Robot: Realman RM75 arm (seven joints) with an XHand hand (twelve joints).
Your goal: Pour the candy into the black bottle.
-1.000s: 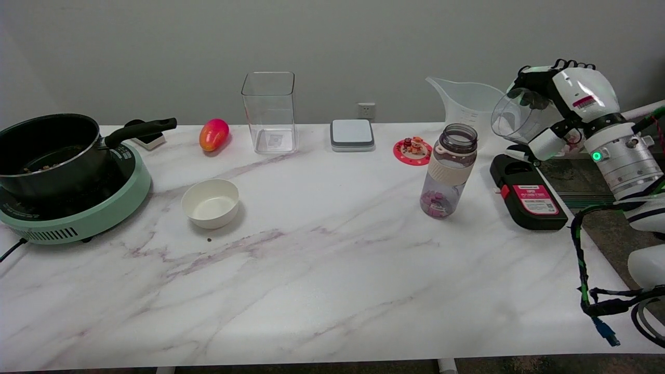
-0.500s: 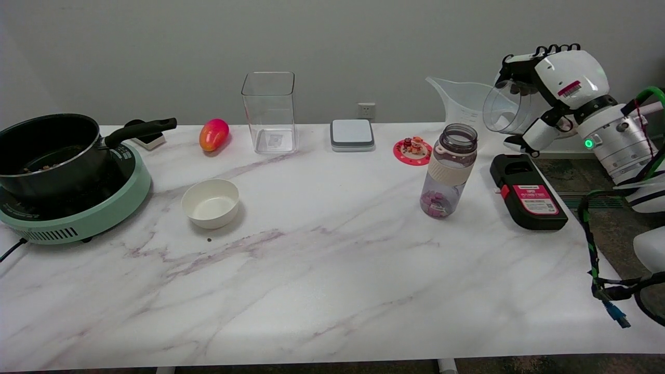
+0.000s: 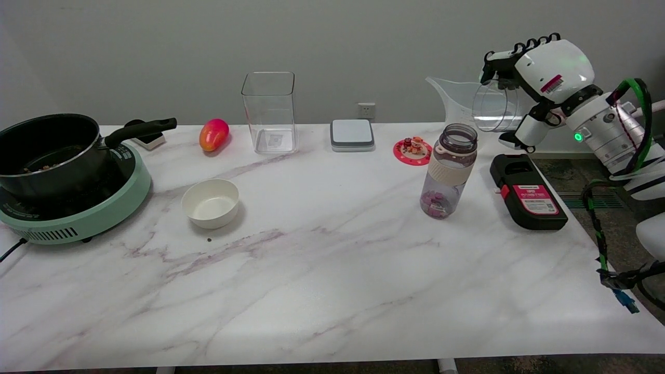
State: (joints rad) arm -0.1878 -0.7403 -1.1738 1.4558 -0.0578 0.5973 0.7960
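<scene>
A white marble-patterned tabletop (image 3: 322,280) with faint purple-grey veins fills most of the view, set against a plain pale grey wall (image 3: 156,52) that carries a white power socket (image 3: 366,110) just above the far edge.

The white-and-black right robot hand (image 3: 524,85) is raised over the right end, its fingers wrapped around a clear plastic cup (image 3: 491,106) tipped on its side, mouth facing left. No candy can be made out inside the cup. Below and left of the cup stands the smoky dark translucent bottle with a cream band (image 3: 449,170), upright and uncapped, with pink and purple candy (image 3: 437,203) lying at its bottom.

Just right of the bottle lies a flat black device with a red label (image 3: 527,191); the label has white print and a small code square, too small to read. Behind the cup stands a clear measuring jug (image 3: 454,98).

Along the far edge sit a red coaster with small figurines (image 3: 413,148), a grey-and-white square box (image 3: 352,134), a tall clear square container (image 3: 269,111) and a red-orange mango (image 3: 213,134). At left, a black saucepan (image 3: 49,150) rests on a mint-green induction cooker (image 3: 78,208), with a white round bowl (image 3: 210,203) nearby.
</scene>
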